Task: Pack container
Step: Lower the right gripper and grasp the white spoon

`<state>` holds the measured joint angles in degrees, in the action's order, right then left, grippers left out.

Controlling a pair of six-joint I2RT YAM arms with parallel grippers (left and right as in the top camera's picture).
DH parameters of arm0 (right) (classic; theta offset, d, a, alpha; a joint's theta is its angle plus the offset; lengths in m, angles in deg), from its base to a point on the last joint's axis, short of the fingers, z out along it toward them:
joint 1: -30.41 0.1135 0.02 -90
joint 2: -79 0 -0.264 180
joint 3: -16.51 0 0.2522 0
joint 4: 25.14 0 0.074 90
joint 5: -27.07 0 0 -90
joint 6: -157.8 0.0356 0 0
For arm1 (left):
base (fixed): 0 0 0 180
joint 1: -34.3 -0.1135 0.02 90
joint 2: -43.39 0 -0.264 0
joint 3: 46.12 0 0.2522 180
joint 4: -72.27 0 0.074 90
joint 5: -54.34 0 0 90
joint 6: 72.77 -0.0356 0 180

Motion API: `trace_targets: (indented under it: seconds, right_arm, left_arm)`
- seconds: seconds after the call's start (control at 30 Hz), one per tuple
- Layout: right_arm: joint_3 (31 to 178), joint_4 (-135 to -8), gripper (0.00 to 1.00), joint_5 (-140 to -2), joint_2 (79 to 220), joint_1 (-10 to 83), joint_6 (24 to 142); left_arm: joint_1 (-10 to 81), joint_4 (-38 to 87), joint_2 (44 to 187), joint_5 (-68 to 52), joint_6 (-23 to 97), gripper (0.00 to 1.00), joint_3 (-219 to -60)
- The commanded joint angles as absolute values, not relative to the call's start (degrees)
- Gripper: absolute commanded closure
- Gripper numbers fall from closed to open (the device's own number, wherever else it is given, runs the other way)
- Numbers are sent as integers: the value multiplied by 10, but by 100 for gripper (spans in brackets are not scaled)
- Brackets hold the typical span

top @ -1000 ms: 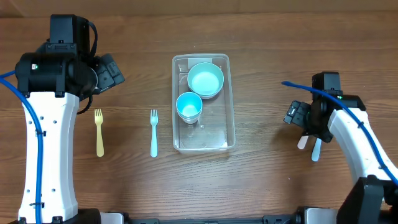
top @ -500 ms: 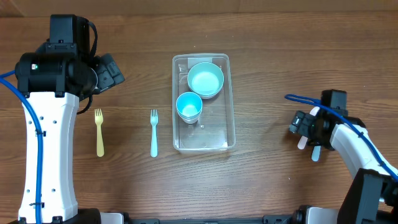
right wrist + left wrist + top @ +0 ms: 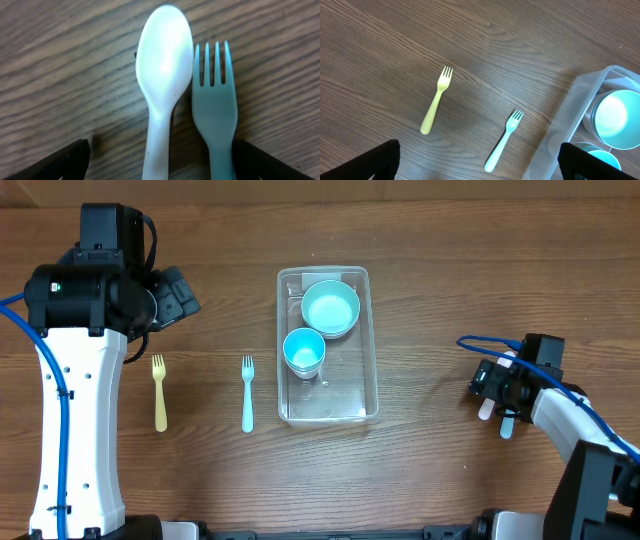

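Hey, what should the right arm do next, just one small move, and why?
Probably lower the right gripper and close on the spoon and fork. Its open fingers straddle both, which lie side by side on the table, and neither is in the container yet.

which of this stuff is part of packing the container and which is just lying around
Part of the job: container, light-blue bowl and light-blue cup already inside it; probably still to pack: yellow fork, blue fork, white spoon, teal fork.

Just lying about: nothing obvious, only the wooden table itself.
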<state>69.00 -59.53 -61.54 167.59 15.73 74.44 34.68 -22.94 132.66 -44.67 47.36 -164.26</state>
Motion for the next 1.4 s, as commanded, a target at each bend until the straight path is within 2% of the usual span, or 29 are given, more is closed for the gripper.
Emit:
trace_targets:
  seconds: [0.0,0.13,0.23,0.43,0.7,0.83,0.93,1.07,1.37]
  right_arm:
    - [686,-593,7,-611,1697,156,735]
    - [686,-594,7,-578,1697,156,738]
    - [709,-637,0,-518,1694,156,776]
    - [725,-669,0,-499,1643,163,799]
    - [728,-712,2,-471,1594,251,816]
    - [727,-700,10,-481,1607,251,813]
    - [727,-669,31,-505,1657,251,813]
    - [727,-660,44,-505,1676,251,813]
    - [719,-606,45,-505,1734,251,827]
  left_arm:
    - [346,-229,1329,-446,481,0,-1650]
    - [346,-229,1329,-446,481,0,-1650]
    - [346,-229,1329,-446,481,0,-1650]
    - [346,-229,1329,-446,481,0,-1650]
    - [346,-229,1329,-446,481,0,-1650]
    - [346,-229,1329,-446,481,0,-1650]
    - [346,-229,1329,-446,481,0,-1650]
    - [346,-229,1329,-446,481,0,-1650]
    - [346,-229,1329,-446,481,0,-1650]
